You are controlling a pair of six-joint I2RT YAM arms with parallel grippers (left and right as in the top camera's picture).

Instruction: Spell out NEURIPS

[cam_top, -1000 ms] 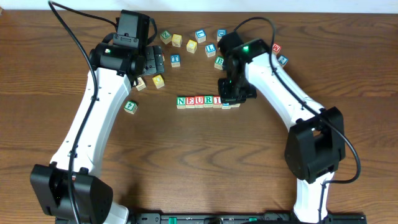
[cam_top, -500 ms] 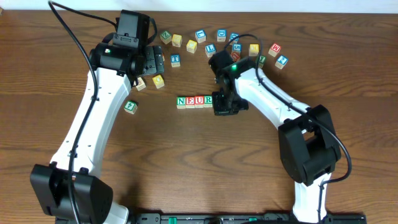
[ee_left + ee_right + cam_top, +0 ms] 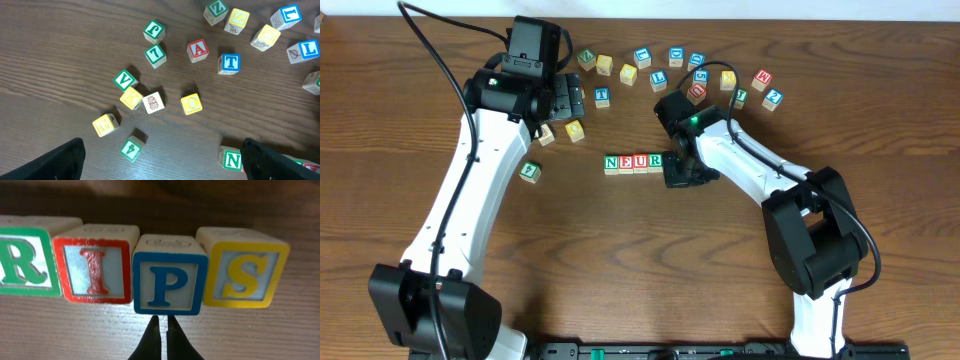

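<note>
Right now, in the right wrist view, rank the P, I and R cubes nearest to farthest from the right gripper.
1. P cube: straight ahead of the right gripper, whose fingers are shut.
2. I cube: next to P, toward the picture's left.
3. R cube: at the left edge, partly cut off.
</note>
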